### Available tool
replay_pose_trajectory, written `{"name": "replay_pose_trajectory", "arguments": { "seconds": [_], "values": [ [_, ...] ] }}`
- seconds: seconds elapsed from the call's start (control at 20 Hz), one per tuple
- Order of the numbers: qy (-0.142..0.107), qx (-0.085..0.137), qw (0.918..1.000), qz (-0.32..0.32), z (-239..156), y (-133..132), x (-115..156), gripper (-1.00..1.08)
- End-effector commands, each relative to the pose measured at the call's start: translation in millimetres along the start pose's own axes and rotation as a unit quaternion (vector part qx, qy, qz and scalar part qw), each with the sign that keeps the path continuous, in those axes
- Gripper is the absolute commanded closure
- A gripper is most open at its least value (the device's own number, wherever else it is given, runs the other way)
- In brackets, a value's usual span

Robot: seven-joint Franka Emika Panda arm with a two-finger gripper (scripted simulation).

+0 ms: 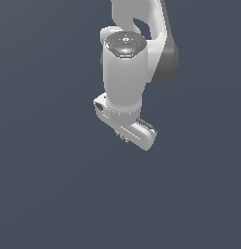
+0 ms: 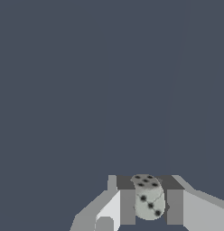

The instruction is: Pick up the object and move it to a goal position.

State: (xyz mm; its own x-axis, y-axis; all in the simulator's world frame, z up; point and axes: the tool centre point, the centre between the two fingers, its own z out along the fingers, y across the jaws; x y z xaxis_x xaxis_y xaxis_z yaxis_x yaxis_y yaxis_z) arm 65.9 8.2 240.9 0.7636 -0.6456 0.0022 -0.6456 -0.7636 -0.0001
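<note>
The object (image 2: pixel 149 200) is a small pale grey die with black pips and rounded corners. In the wrist view it sits squeezed between the two grey fingers (image 2: pixel 128 206), so my gripper (image 2: pixel 151 212) is shut on it. In the exterior view the white arm hangs over a plain dark grey-blue ground, seen from above. Its hand ends at my gripper (image 1: pixel 124 138), whose fingers barely show below the hand. The die is hidden there by the hand. No goal marker shows in either view.
Only the flat, uniform dark grey-blue surface (image 1: pixel 44 185) surrounds the arm in both views. No other objects, containers or edges are visible.
</note>
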Motion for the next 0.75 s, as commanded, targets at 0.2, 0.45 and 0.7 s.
{"name": "replay_pose_trajectory", "arguments": {
  "seconds": [0.2,0.45,0.7],
  "values": [
    [-0.001,0.000,1.0000,0.000,-33.4,-12.9,6.6,1.08],
    [-0.001,0.000,1.0000,0.000,-45.2,-18.2,9.5,1.08],
    [-0.001,0.000,1.0000,0.000,-48.5,-19.9,10.5,1.08]
  ]
}}
